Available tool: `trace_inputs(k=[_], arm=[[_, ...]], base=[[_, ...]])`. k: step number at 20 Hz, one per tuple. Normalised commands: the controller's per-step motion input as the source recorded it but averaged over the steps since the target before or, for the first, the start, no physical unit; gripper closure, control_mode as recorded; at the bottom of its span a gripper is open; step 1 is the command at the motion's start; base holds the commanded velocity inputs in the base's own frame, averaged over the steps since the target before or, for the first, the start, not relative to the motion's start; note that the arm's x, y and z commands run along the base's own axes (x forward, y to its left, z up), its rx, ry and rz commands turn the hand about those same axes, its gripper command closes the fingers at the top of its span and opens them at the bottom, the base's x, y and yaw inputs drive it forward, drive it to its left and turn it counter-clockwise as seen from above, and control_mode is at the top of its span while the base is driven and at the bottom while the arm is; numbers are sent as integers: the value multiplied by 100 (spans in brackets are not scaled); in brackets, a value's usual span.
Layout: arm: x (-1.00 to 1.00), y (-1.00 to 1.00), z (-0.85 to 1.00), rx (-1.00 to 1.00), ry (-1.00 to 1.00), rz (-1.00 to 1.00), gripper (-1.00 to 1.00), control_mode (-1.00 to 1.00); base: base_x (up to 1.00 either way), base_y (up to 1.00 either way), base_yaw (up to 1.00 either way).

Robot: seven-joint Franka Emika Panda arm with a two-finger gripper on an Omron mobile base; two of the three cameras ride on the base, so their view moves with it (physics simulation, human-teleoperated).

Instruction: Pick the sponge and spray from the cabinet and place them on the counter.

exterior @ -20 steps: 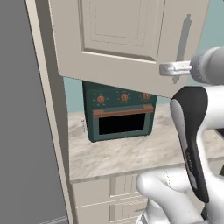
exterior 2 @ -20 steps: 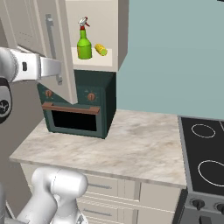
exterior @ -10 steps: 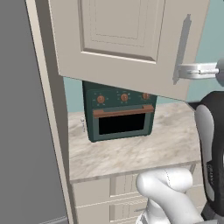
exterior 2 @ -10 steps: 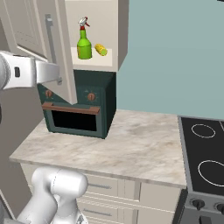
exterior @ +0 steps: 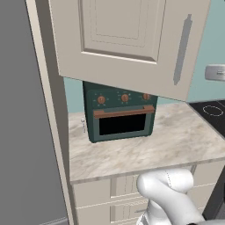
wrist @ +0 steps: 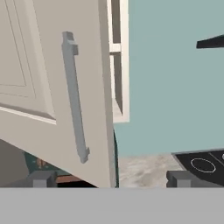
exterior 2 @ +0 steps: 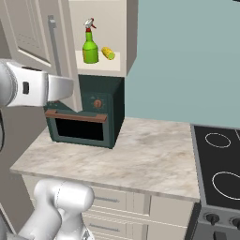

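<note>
Right base view: cabinet (exterior 2: pixel 101 28) door standing open, exposing spray (exterior 2: pixel 90 43) and sponge (exterior 2: pixel 108 53) for picking; hand (wrist: pixel 109 178) hanging released, empty, beside door handle (wrist: pixel 74 96); bench (exterior 2: pixel 140 157) waiting below.

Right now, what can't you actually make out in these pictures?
- Sponge: right base view; small, beside the spray, so its shape is unclear.
- Cabinet inside: left base view; the open door faces the camera and hides the shelf.
- Tool: left base view; mostly cut off by the right edge, though the hand view shows the fingertips wide apart.
</note>
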Motion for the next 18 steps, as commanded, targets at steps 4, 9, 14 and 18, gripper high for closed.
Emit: trace_inputs(k=[4,9,14,18], arm=[[-21,-31,10,14,0,0,-100,-100],[-18,-32,12,13,-1,2,-100,-100],[-4,-32,4,12,0,0,-100,-100],[0,-19,-1,12,0,0,-100,-100]], base=[[0,0,0],[0,0,0],[0,0,0],[0,0,0]])
